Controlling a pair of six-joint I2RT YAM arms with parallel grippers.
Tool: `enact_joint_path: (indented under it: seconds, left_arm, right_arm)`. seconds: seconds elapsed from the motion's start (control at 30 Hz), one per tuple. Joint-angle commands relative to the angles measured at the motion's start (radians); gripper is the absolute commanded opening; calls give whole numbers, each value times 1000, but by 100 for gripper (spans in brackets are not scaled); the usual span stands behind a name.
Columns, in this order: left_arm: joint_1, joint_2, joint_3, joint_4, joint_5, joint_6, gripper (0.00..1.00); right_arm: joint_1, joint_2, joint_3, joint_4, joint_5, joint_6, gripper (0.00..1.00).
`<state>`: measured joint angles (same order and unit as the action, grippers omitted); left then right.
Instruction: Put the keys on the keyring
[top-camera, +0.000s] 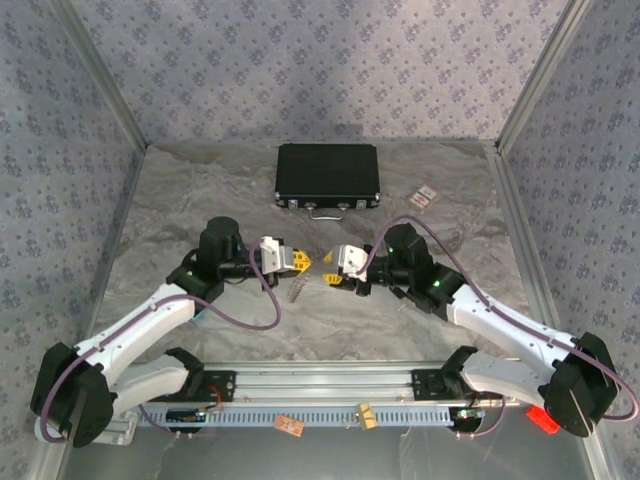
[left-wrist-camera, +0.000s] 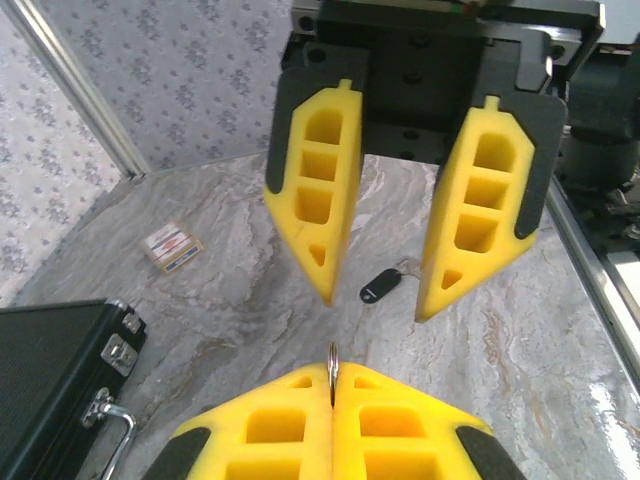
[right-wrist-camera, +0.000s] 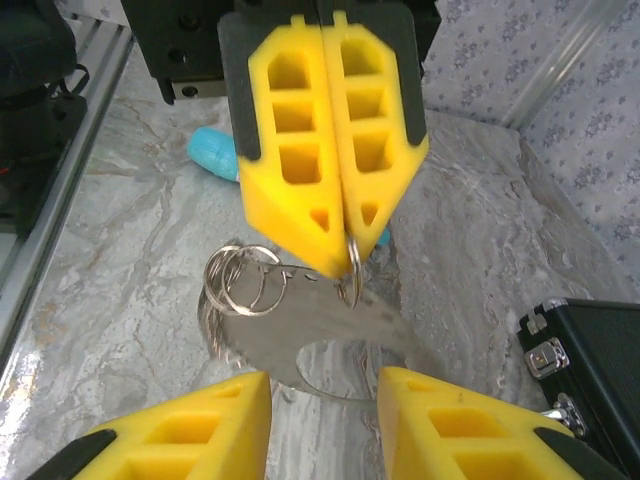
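Observation:
My left gripper (left-wrist-camera: 333, 375) is shut on the thin edge of a small metal ring. In the right wrist view that left gripper (right-wrist-camera: 346, 250) hangs from above. The silvery keyring (right-wrist-camera: 300, 320) dangles from it, a flat pale loop with several split rings (right-wrist-camera: 240, 280) along its left edge. My right gripper (right-wrist-camera: 322, 405) faces it, open, with its fingers on either side of the loop's lower edge and not touching it. The key (left-wrist-camera: 380, 286), a small black oblong with a metallic end, lies on the table below the right gripper (left-wrist-camera: 376, 308). From above, both grippers (top-camera: 303, 263) (top-camera: 329, 267) meet mid-table over the keyring (top-camera: 298, 289).
A flat black case (top-camera: 328, 177) lies at the back of the marble table. A small card (top-camera: 425, 195) sits to its right. A turquoise stick-shaped object (right-wrist-camera: 212, 152) lies behind the left gripper. A metal rail (top-camera: 320, 385) runs along the near edge, and patterned walls close three sides.

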<state>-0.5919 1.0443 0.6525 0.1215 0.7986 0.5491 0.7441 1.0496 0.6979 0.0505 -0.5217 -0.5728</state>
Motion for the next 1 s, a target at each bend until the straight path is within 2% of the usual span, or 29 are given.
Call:
enact_joint_path:
  seconds: [0.0, 0.5, 0.63, 0.8, 0.83, 0.9, 0.97]
  left_arm:
    - [-18, 7, 39, -24, 56, 63, 0]
    - [-42, -1, 33, -22, 54, 64, 0]
    - [-42, -1, 33, -24, 50, 63, 0]
    - [-44, -1, 30, -14, 38, 50, 0]
    - [-45, -2, 29, -11, 24, 41, 3]
    - [-43, -8, 23, -14, -14, 22, 18]
    - [-43, -24, 15, -35, -60, 7, 29]
  right_arm:
    - [0, 15, 41, -1, -46, 14, 34]
    - [43, 75, 61, 54, -57, 51, 25]
    - [49, 85, 62, 66, -55, 57, 18]
    - [51, 92, 77, 47, -46, 54, 0]
    - [52, 88, 78, 39, -42, 50, 0]
    - [52, 83, 82, 19, -23, 44, 0]
    - [54, 76, 95, -26, 12, 29, 0]
